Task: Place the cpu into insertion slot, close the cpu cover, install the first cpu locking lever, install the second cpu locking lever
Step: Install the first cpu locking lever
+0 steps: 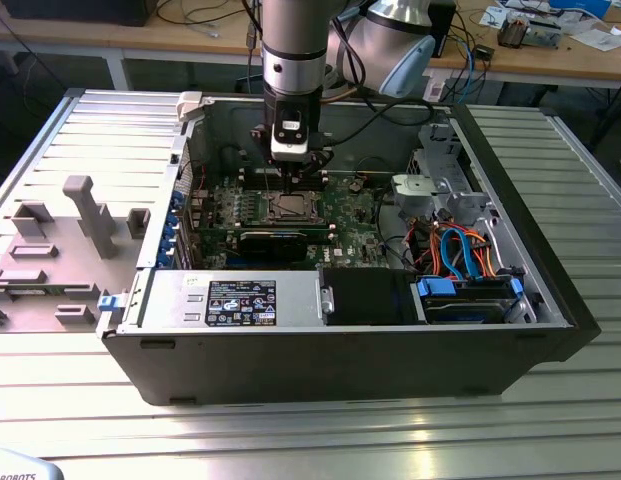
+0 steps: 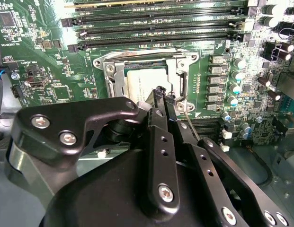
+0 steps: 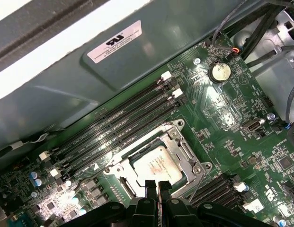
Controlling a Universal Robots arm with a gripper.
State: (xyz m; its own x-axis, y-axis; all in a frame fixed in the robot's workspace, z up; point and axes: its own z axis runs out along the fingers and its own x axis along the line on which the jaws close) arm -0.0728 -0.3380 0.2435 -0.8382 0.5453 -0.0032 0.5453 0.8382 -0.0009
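The cpu, a small silver-grey square, lies flat in the insertion slot on the green motherboard. The slot's contact field is hidden beneath it. The cpu cover, a silver metal frame, lies down around the chip, which shows through its window. My gripper hangs just above the socket's edge. Its black fingers stand close together, nearly shut, with a narrow gap between them. A thin wire lever runs out from the socket corner beside the fingertips.
Long black memory slots lie beside the socket, toward the case wall. A coin battery and capacitors sit nearby. In the exterior view, a drive cage with cables stands on the right and a grey fixture on the left.
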